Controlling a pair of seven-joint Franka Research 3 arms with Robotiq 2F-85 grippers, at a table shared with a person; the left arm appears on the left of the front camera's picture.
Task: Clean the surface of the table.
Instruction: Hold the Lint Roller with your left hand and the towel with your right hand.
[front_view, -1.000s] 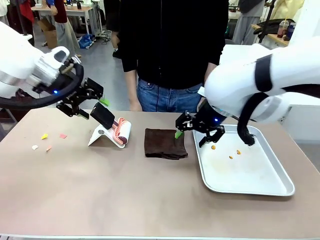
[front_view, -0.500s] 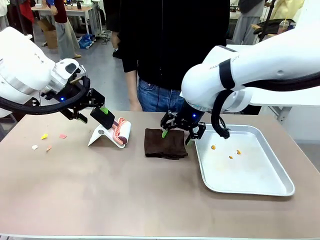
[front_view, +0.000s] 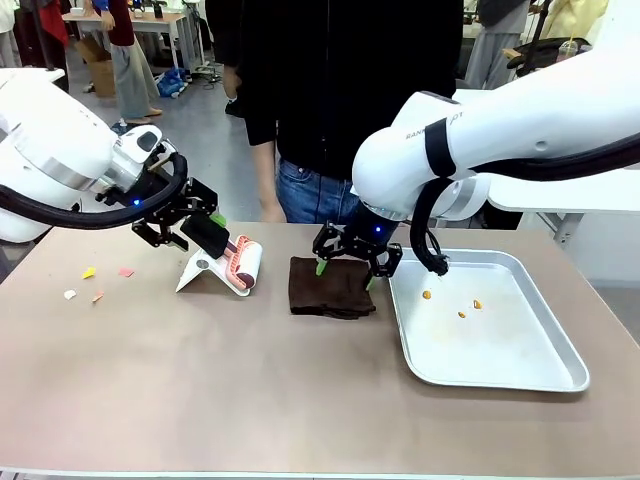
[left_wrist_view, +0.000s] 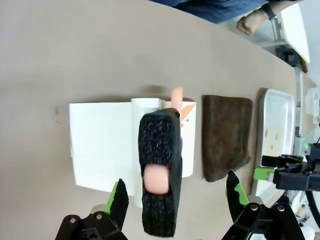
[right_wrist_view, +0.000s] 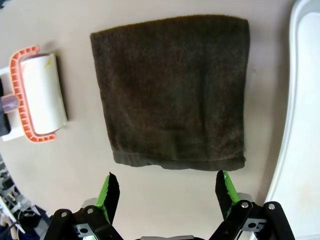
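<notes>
Across the front view, under everything else, a wide rectangular tabletop (front_view: 250, 390), matte brownish-beige with a pale edge. On its right part, a shallow rectangular silver metal tray (front_view: 500, 350). Inside, toward the tray's far-left corner, three small orange scraps (front_view: 461, 314), scattered apart on an otherwise bare floor. Just left of the tray, a folded dark brown terry cloth (front_view: 330, 287), lying flat, close beside the tray's rim; not touching it. Further left, a lint roller (front_view: 243, 262) with a white roll in an orange frame, propped on a white angled stand (front_view: 200, 272), its black textured handle (left_wrist_view: 159, 170) slanting up and away from the roll. Around that handle, left jaws open wide, green pads (left_wrist_view: 116, 192) on either side with a clear gap to each; nothing gripped. Over the brown cloth, right jaws open as well, hovering low, pads (right_wrist_view: 106, 192) spread apart with the cloth's nearest edge just beyond them in the right wrist view; contact with the fabric not possible to tell. Near the tabletop's left edge, four small loose bits: yellow (front_view: 88, 272), pink (front_view: 126, 271), white (front_view: 69, 295) and orange (front_view: 97, 296), each apart from the others. At the far side, a person (front_view: 340, 100) in a black top and blue jeans, standing close against the tabletop's edge.
</notes>
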